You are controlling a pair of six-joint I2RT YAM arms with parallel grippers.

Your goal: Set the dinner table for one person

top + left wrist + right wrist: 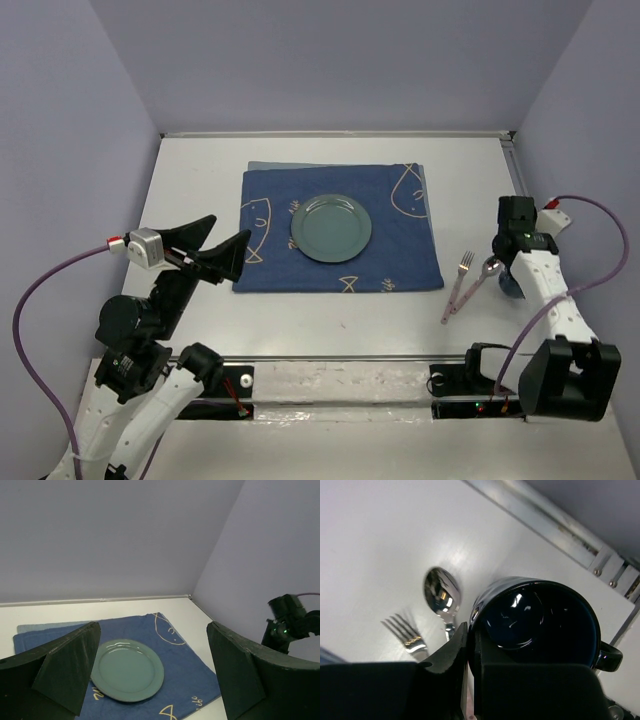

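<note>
The white dinner table [200, 190] carries a dark blue fish-patterned cloth [400, 250] with a green plate [331, 228] on it. Right of the cloth lie a fork [462, 268] and a spoon [490, 267], side by side with pink handles. My right gripper [510, 272] is shut on the rim of a dark blue mug [540, 615], one finger outside the wall and one inside; the fork [406, 632] and the spoon [441, 591] lie just beside it. My left gripper [215, 252] hangs open above the table, left of the cloth, holding nothing; it faces the plate [127, 669].
A metal rail [340, 358] runs along the near edge in front of the arm bases. Lilac walls close in the table at the back and sides. The mug's handle [610, 657] points toward the table's near edge.
</note>
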